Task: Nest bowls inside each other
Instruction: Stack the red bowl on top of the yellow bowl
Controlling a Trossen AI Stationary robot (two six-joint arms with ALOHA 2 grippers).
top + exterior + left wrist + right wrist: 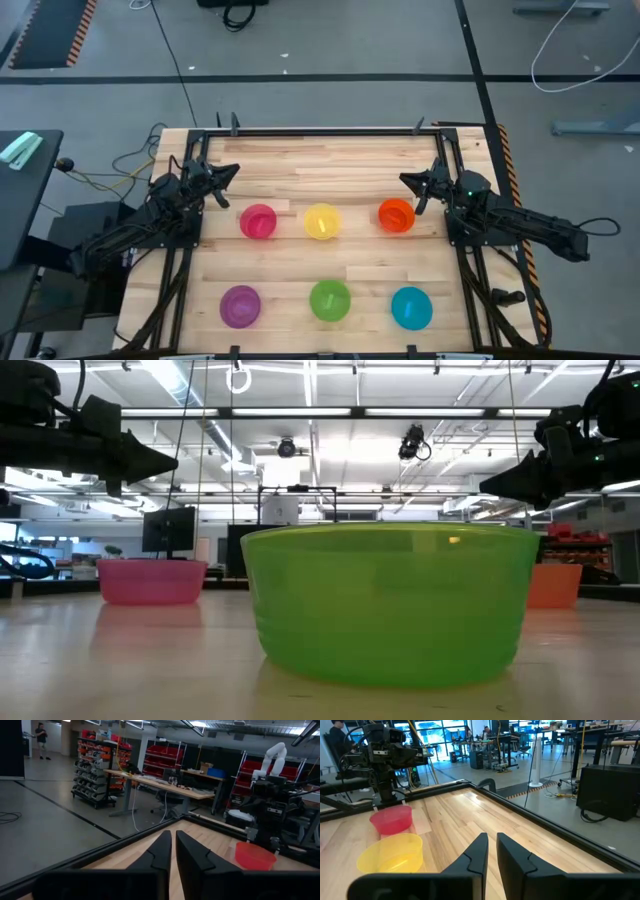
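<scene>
Wooden tabletop (pixel 330 165) carries six bowls, three to a row: pink bowl (pixel 258 221), yellow bowl (pixel 321 221), orange bowl (pixel 396 214); purple bowl (pixel 240 306), green bowl (pixel 329 300), blue bowl (pixel 411 307). The high and low views show both arms raised. Left end effector (pixel 228 172) and right end effector (pixel 407 181) hover empty, fingers nearly together.

Grey concrete floor (pixel 330 40) with black tape lines, red-bin shelving (pixel 95 767), long ceiling lights (pixel 330 412).
</scene>
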